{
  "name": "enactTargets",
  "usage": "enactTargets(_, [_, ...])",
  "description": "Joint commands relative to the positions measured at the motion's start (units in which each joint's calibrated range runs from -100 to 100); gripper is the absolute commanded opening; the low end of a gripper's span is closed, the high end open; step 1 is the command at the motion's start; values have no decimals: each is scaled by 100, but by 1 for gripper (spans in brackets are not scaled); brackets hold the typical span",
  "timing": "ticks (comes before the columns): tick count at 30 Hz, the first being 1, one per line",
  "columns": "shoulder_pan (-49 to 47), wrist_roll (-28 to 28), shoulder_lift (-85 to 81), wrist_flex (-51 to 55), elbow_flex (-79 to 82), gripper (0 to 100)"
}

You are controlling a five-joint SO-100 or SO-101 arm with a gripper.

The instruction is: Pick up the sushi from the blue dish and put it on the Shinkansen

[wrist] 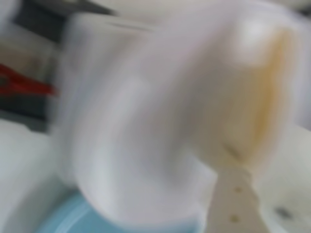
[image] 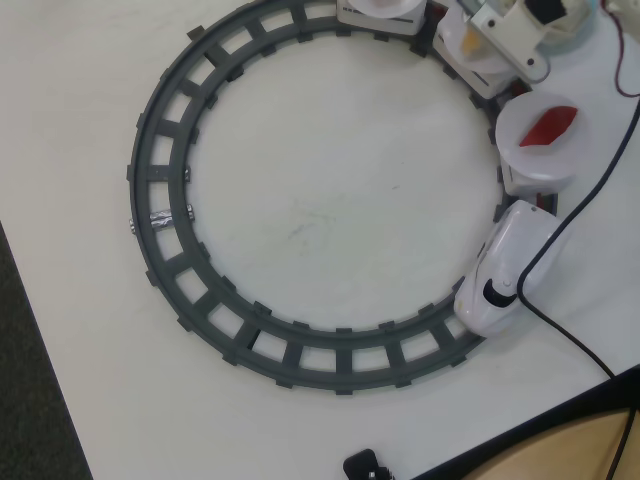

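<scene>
- Overhead view showed the white toy Shinkansen (image: 505,268) on the dark grey circular track (image: 165,215), its rounded nose at lower right
- Behind it a round white plate (image: 520,150) carried a solid red piece (image: 548,126)
- The cream gripper (image: 490,25) hung over another plate car at the top edge; whether its claw was spread or pinching could not be told
- Wrist view was blurred: the yellow-orange sushi (wrist: 265,97) lay against something white, the light-blue dish (wrist: 63,221) at bottom left

Cream-white plastic hand (image: 510,40), small holes, black block on top

Wrist view heavily blurred: yellow sushi (wrist: 265,97) against gripper finger (wrist: 235,199) (contact unclear), blue dish (wrist: 63,218) below.
</scene>
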Motion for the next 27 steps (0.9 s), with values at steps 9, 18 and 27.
enactTargets(9, [961, -133, -6199, -731, 5560, 18])
enactTargets(18, [1577, -101, -10391, -988, 10156, 5])
enactTargets(27, [1621, -128, -12236, -200, 11709, 1])
